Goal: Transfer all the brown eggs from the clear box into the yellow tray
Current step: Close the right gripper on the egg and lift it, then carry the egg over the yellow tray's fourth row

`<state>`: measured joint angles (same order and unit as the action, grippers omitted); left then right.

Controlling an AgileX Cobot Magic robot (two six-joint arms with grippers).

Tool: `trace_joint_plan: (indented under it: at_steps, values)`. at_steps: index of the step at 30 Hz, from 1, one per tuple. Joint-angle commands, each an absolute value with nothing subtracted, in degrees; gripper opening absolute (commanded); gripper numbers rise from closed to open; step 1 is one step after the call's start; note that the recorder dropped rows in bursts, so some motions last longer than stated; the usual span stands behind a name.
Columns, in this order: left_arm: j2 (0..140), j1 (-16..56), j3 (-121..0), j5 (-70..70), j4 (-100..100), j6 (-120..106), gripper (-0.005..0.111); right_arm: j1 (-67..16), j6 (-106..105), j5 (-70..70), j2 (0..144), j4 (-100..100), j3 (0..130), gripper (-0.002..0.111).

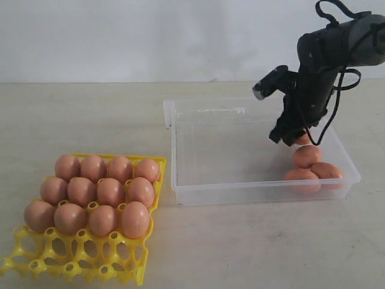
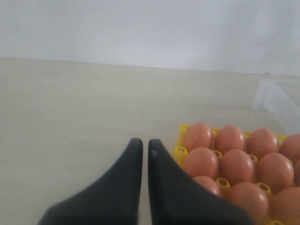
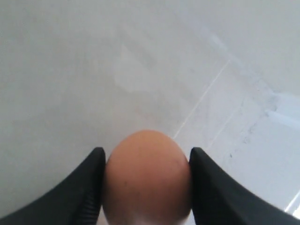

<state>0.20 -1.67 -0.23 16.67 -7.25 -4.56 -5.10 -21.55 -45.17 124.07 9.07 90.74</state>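
Note:
Several brown eggs point(image 1: 96, 192) fill the back rows of the yellow tray point(image 1: 36, 265) at the front left. The clear box point(image 1: 240, 192) stands to its right and holds three loose eggs point(image 1: 307, 155) in its right end. Just behind them, my right gripper point(image 1: 299, 137) reaches down into the box. In the right wrist view that gripper point(image 3: 147, 152) is shut on one brown egg point(image 3: 147, 183), a finger pressed against each side. My left gripper point(image 2: 145, 141) is shut and holds nothing. It hovers beside the tray point(image 2: 180, 151) and its eggs point(image 2: 236, 164).
The tray's front rows of cups point(image 1: 78, 256) hold nothing. A pale tabletop point(image 1: 90, 114) runs back to a white wall. The left part of the box floor point(image 1: 210, 150) is bare. The clear lid edge point(image 1: 169, 113) rises at the box's back left corner.

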Motion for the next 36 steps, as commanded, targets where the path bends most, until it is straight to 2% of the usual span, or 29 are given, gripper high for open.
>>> trace_joint_plan:
  at_steps: [1,4,9,13,15,18,22,26,36]
  values:
    - [0.0,-1.4,0.0,16.34,-6.94,-4.55,0.004,-6.12,-17.65,-32.25,115.9,-8.44,88.35,0.0]
    - [0.0,-1.4,0.0,16.34,-6.94,-4.55,0.004,-9.58,-16.58,-15.95,108.67,-11.99,80.75,0.0]
    - [0.0,-1.4,0.0,16.34,-6.94,-4.55,0.004,-18.84,-15.54,10.95,95.28,-12.99,59.95,0.0]
    - [0.0,-1.4,0.0,16.34,-6.94,-4.55,0.004,-32.11,-8.33,36.3,88.15,-12.82,42.74,0.0]
    - [0.0,-1.4,0.0,16.34,-6.94,-4.55,0.004,-38.17,-7.09,42.1,88.13,-11.99,38.77,0.0]
    - [0.0,-1.4,0.0,16.34,-6.94,-4.55,0.004,-45.84,-5.69,40.18,92.22,-11.93,38.01,0.0]
    - [0.0,-1.4,0.0,16.34,-6.94,-4.55,0.004,-51.73,0.0,41.67,101.45,-3.44,39.05,0.0]
    - [0.0,-1.4,0.0,16.34,-6.94,-4.55,0.004,-54.6,4.66,43.68,108.57,10.89,43.34,0.0]
    - [0.0,-1.4,0.0,16.34,-6.94,-4.55,0.004,-56.13,6.13,47.57,118.21,13.28,55.1,0.0]
